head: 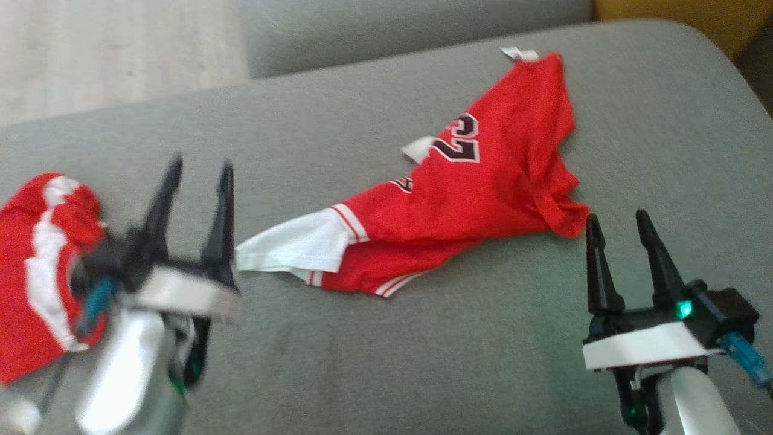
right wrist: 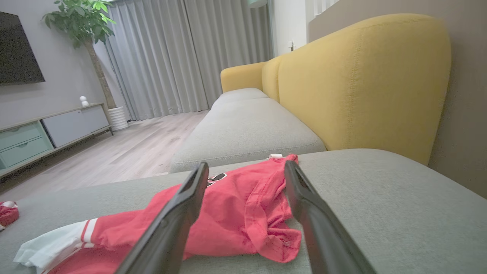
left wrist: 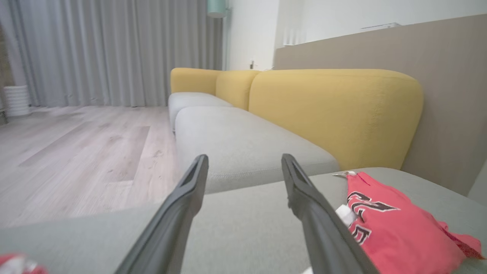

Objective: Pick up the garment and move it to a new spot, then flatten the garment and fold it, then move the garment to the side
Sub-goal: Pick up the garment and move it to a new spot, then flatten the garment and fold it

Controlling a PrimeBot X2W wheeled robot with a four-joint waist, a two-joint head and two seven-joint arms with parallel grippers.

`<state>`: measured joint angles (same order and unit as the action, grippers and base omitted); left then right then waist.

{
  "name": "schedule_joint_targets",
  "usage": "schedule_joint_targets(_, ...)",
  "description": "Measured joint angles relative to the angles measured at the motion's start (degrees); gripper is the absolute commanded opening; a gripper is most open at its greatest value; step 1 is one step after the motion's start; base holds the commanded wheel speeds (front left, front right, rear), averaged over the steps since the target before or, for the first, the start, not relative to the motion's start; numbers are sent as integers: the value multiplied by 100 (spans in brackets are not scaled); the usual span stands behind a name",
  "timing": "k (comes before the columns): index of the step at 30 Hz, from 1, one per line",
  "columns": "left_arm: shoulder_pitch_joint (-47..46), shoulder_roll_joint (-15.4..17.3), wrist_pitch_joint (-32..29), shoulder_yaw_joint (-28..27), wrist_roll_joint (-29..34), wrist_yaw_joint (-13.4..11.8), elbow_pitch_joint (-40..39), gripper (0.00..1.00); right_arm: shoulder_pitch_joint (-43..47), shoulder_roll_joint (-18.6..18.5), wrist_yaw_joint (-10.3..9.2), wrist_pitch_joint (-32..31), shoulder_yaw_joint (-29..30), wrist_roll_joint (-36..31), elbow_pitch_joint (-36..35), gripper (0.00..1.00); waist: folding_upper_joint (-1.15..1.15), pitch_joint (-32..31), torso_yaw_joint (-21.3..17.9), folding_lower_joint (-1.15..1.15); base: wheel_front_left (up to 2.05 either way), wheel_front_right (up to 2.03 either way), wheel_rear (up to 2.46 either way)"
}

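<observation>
A red garment with white trim and black numerals lies crumpled on the grey sofa cushion, stretching from centre to upper right. It also shows in the left wrist view as the garment and in the right wrist view as the garment. My left gripper stands open to the left of the garment's white end, holding nothing. My right gripper is open just right of the garment's lower right corner, apart from it.
A second red and white cloth lies bunched at the cushion's left edge, partly behind my left arm. Yellow sofa backs stand beyond. Wooden floor lies off the cushion's far side.
</observation>
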<state>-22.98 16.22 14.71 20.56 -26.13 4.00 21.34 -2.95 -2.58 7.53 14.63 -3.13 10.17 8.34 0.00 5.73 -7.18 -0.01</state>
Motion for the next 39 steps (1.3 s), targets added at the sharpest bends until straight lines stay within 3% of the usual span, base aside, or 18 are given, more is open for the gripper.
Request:
schedule_joint_targets(9, 1734, -650, -1, -698, 201, -250, -625, 100, 277, 1, 0, 0, 43, -68, 183, 100, 0, -484, 394, -1, 0, 0, 0)
schedule_joint_targets(14, 2107, -964, 0, -1061, 423, -160, -733, 100, 339, 1, 0, 0, 87, -68, 211, 100, 0, -566, 397, 0, 0, 0, 0)
schedule_joint_targets(27, 2019, -1200, 0, -1290, 768, 156, -160, 100, 353, 1, 0, 0, 27, -114, 224, 100, 0, -422, 206, 1, 0, 0, 0)
schedule_joint_targets(39, 608, -1150, -624, -1117, 899, 165, 1381, 100, -16, 1, 0, 0, 19, -58, 38, 100, 0, 288, 98, 2, 0, 0, 0)
